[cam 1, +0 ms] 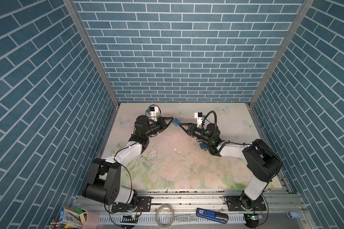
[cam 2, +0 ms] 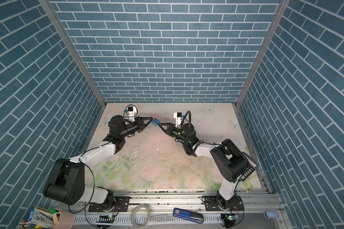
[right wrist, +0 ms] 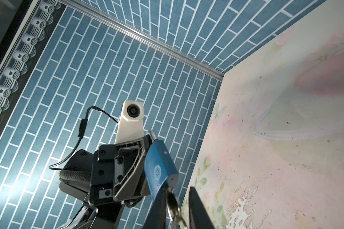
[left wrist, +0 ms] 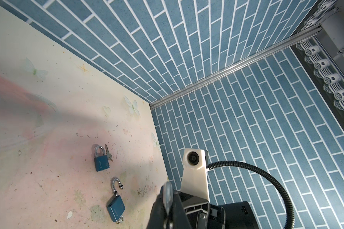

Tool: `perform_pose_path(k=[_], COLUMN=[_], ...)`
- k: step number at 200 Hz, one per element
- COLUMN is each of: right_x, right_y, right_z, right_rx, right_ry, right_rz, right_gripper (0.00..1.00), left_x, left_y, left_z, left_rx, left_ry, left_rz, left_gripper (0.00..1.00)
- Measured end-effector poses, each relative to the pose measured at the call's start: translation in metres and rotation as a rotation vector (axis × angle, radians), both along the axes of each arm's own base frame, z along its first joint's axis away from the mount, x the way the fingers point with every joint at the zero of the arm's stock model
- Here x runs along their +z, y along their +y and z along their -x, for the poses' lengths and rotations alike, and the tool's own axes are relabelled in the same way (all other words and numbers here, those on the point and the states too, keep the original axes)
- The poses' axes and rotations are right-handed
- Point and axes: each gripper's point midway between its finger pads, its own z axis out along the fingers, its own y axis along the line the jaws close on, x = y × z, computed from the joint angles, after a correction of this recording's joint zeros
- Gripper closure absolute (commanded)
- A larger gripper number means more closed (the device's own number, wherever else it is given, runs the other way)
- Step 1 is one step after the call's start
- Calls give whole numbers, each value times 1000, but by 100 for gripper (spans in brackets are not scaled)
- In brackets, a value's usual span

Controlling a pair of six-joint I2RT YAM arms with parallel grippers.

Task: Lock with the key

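Over the far middle of the worn floral-print surface (cam 1: 167, 158) the two arms meet in mid-air. The left fingers (right wrist: 131, 176) are clamped tight, and the right fingers (right wrist: 199, 210) reach in opposite. Between them is the blue metal padlock (right wrist: 159, 166), gripped by the left at its shackle end, clear of the surface. Down on the surface lie a shut blue padlock (left wrist: 101, 161) and, near it, an open-shackled blue padlock (left wrist: 116, 207). The small silver key (right wrist: 172, 199) sits in the held padlock's keyhole with the right fingers either side of it. Pinched or just short? Just short.
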Motion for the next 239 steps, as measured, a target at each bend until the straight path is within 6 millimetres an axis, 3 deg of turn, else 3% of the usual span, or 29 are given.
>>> perform_pose_path(k=[33, 118, 149, 204, 239], right_x=[2, 4, 7, 6, -3], right_y=[0, 1, 1, 1, -7], right_z=[1, 2, 3, 2, 5], right_rx=[2, 4, 7, -2, -36], right_ry=[0, 3, -3, -1, 15], right_rz=[-7, -17, -28, -26, -5], right_gripper=[89, 89, 100, 100, 100], left_x=[-1, 1, -2, -4, -14], left_y=[0, 1, 3, 3, -1], left_z=[0, 0, -2, -2, -2], left_rx=[1, 6, 15, 19, 3], left_ry=[-1, -3, 15, 22, 57], left_rz=[6, 22, 39, 58, 73], left_gripper=[100, 100, 100, 100, 100])
